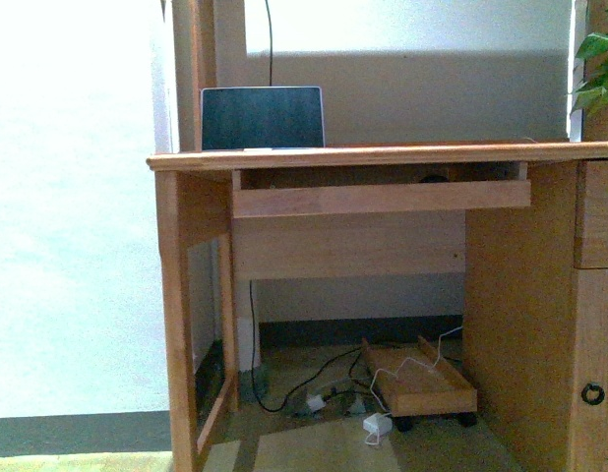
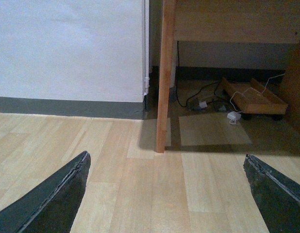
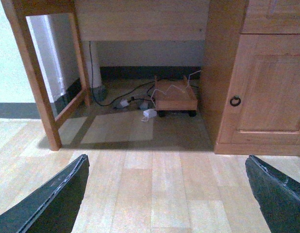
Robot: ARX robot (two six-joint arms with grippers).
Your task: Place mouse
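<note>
Nearest us, our left gripper (image 2: 165, 160) and right gripper (image 3: 166, 160) hang over the floor (image 2: 140, 194), jaws spread wide, nothing between them. Farther off stands the desk (image 1: 383, 155). On its pull-out tray (image 1: 381, 199) a small dark shape looks like the mouse (image 1: 434, 179), though it is too small to be sure. Above it and to the left, on the desktop, sits the laptop (image 1: 262, 118). We judge the task barely begun: next, one arm must lift to tray height and reach in.

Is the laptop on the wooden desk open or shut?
Open: the silver-edged laptop has its dark screen standing upright on the light wooden desk.
</note>
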